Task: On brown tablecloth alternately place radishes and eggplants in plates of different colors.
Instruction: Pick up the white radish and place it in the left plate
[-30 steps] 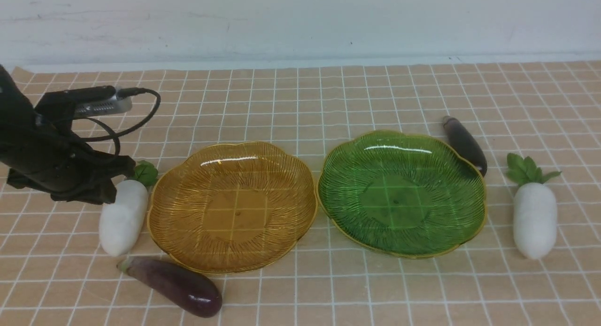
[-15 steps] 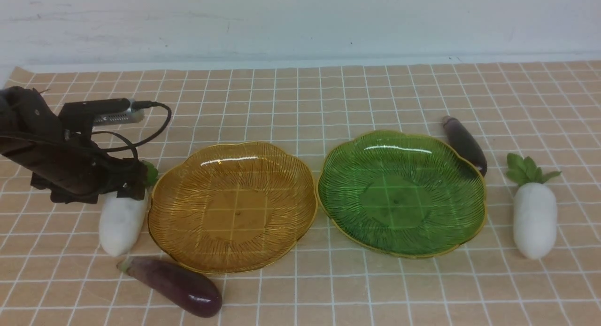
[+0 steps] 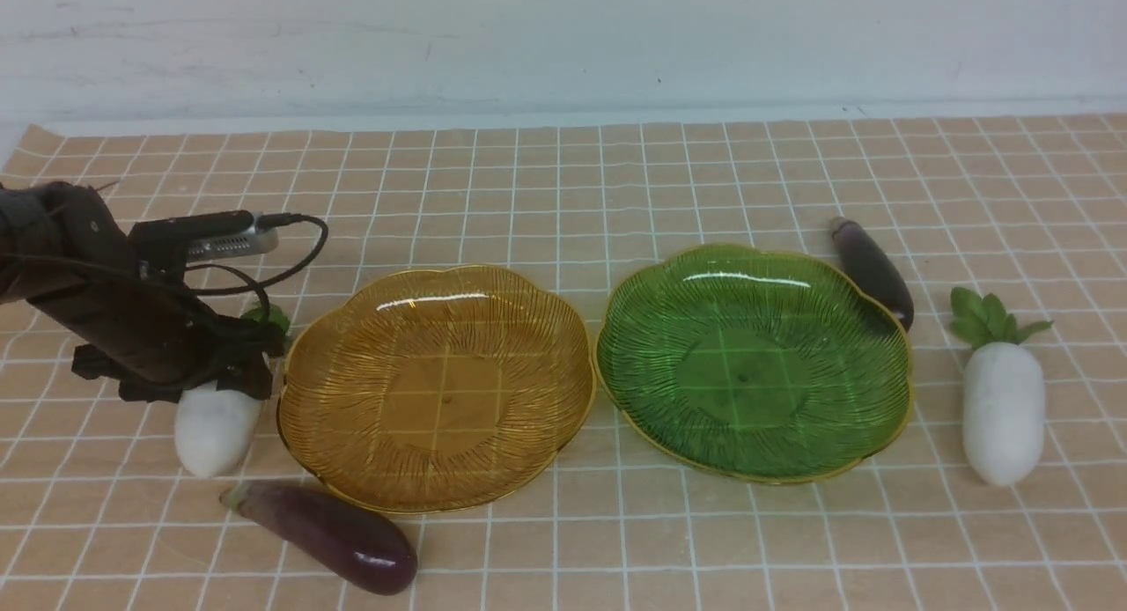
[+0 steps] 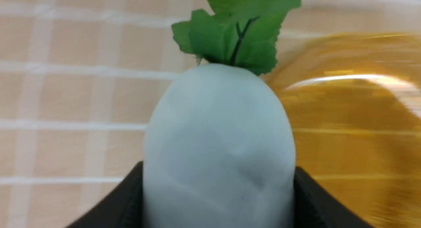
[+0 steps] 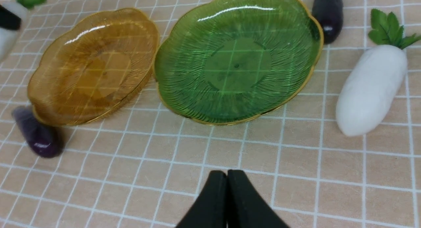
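On the brown tablecloth (image 3: 563, 188) the amber plate (image 3: 440, 391) and the green plate (image 3: 748, 373) stand side by side, both empty. My left gripper (image 3: 233, 364) is down over the upper half of the left radish (image 3: 209, 430), left of the amber plate. In the left wrist view its fingers (image 4: 309, 195) press both sides of that radish (image 4: 218, 139). One eggplant (image 3: 330, 536) lies in front of the amber plate, the other eggplant (image 3: 872, 272) behind the green plate's right edge. The second radish (image 3: 1002, 413) lies at the right. My right gripper (image 5: 227, 175) is shut and empty over bare cloth.
A white wall runs along the cloth's far edge. The right arm does not show in the front view. The left arm's cable (image 3: 290, 268) loops above the amber plate's left rim.
My left gripper has come toward me over the left radish, covering its leaves. The radish's near end has shifted slightly to the left.
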Controlling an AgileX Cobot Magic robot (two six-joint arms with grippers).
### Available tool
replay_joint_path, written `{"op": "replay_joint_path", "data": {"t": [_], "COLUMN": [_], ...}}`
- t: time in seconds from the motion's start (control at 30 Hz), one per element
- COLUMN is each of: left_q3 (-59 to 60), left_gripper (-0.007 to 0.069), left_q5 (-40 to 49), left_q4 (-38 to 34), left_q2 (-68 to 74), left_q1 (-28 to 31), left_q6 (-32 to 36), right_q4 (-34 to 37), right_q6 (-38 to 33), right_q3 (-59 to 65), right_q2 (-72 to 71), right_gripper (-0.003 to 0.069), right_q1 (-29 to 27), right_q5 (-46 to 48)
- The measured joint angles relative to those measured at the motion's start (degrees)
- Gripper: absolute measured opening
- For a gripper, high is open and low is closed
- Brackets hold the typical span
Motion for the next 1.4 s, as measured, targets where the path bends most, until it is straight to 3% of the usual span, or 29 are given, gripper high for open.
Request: {"op": "replay_joint_path", "data": {"t": [0.1,0.23,0.4,0.53,0.63,0.77,0.83,0.9,0.93,1.0,1.1,1.17,1.4], "left_q3": [-2.48,-2.58,-2.58,-2.58,-2.58,-3.11,-4.62,-7.05,-8.34,-11.71,-13.62,-13.92,-11.39], "left_gripper": [0.0396,0.0396,0.0421,0.0494,0.061,0.0636,0.0608,0.0528,0.0479,0.031,0.0125,0.0046,-0.0003], "left_q5": [1.99,2.18,1.83,1.83,1.72,2.37,4.25,7.25,9.09,14.15,17.96,19.23,21.56], "left_q4": [-4.5,-5.0,-4.37,-4.37,-4.31,-4.19,-3.7,-2.97,-2.37,-0.78,-0.21,-0.08,0.53], "left_q2": [-1.56,-0.09,5.39,7.02,7.05,7.05,7.05,7.05,7.05,7.05,6.9,6.06,-4.01], "left_q1": [-5.5,-11.16,-14.32,-14.44,-14.48,-14.48,-14.48,-14.48,-14.48,-14.43,-13.96,-13.17,-7.46], "left_q6": [2.09,3.32,3.27,3.07,2.88,2.84,2.77,2.98,3.37,3.91,3.85,3.44,2.9], "right_q4": [-7.34,-16.59,-18.64,-18.11,-18.0,-16.96,-16.67,-16.54,-16.48,-16.07,-15.72,-15.72,-16.22], "right_q6": [6.39,13.62,16.76,15.88,15.83,15.83,15.83,15.83,15.83,15.76,14.88,14.61,13.25], "right_q3": [-2.09,-6.3,-11.33,-13.87,-14.81,-17.49,-19.15,-21.08,-21.99,-23.99,-26.04,-26.85,-32.21], "right_q2": [6.19,17.36,31.96,43.02,50.19,59.04,62.75,66.79,68.7,73.01,76.18,76.38,72.22], "right_gripper": [-0.0015,-0.0015,0.0038,0.0238,0.0429,0.0624,0.0668,0.0684,0.0686,0.0689,0.0617,0.0506,0.0507], "right_q1": [-0.11,-0.11,-0.21,-0.21,-0.21,-0.21,-0.21,-0.21,-0.21,-0.21,-0.21,-0.21,-0.21], "right_q5": [-1.14,-3.0,-8.31,-12.73,-16.26,-20.18,-21.25,-21.69,-21.7,-21.47,-20.04,-18.63,-8.88]}}
